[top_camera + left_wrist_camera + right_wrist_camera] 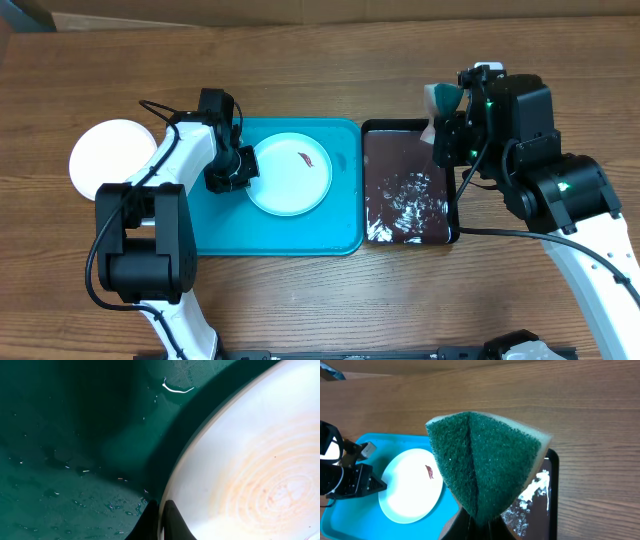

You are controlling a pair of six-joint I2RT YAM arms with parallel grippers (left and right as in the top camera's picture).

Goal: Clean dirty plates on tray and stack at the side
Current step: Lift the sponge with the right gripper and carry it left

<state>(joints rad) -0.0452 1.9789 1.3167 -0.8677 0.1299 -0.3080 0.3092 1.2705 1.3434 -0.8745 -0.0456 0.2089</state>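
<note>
Sitting inside the large teal-blue rectangular plastic tray (215,228), right of its middle: small round white plastic plate (290,175), flat, face up. One short reddish-brown smear (306,157) near its upper right rim. Left wrist view adds faint orange-brown rings across the plate's face and water beads on the tray floor. Left gripper (243,172) pinched tight on the plate's left rim, edge between its fingers. Second round white plate (110,155) lies on the brown wooden table (330,60), left of the tray and apart from it. Right gripper (479,527) clamped on a folded green sponge (485,465), held above the far end of the glossy black tray (405,200). That tray is wet with white foam and sits just beside the teal tray's right edge.
</note>
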